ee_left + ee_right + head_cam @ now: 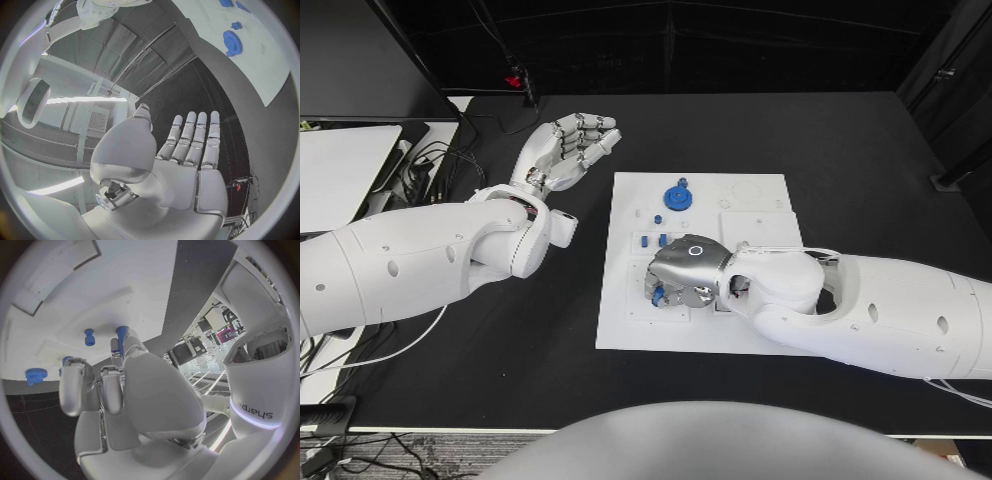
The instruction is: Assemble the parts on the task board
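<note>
The task board [697,325] is lying in the middle of the black table [516,370]. The right hand [687,272] is reaching down over the board's centre-left area, palm down, with its fingers curling toward the surface. In the right wrist view, a blue peg [120,335] is sitting at the tips of that hand's fingers [112,385], but I cannot tell whether the peg is being gripped or merely touched. A second blue peg [89,337] is standing just beside it on the board, apart from the hand. A blue gear [678,197] is resting near the board's far edge, well apart from the right hand; the left wrist view is showing the same gear [232,42] on the white plate. Several small blue parts [649,240] are lying between the gear and the right hand. The left hand [574,143] is hovering above the table beside the board's far-left corner, fingers extended and apart, holding nothing.
</note>
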